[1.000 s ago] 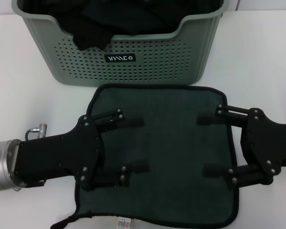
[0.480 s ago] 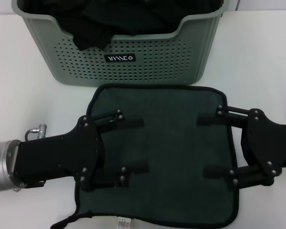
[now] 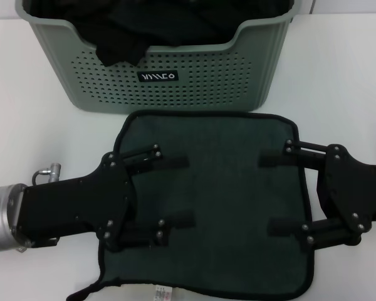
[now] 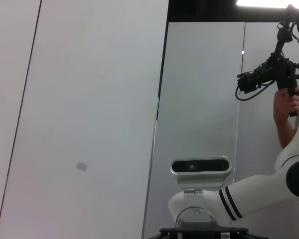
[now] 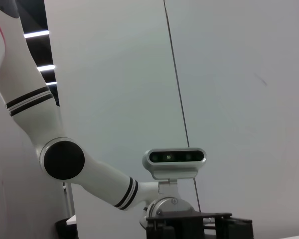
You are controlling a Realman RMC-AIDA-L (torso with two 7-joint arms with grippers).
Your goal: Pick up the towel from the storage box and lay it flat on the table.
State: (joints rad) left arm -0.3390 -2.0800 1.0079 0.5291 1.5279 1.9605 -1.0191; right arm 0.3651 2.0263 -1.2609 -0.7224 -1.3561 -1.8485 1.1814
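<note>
White table [image 3: 25,94] seen from the head camera. Storage box [image 3: 175,94], sage-green with perforated walls and a small black label, stands on the far part of the tabletop. Towel [image 3: 219,200], dark green side up with black stitched edging, lies spread flat on the table just in front of the box, its far edge close to the box's base; a small white tag shows at its near edge.
</note>
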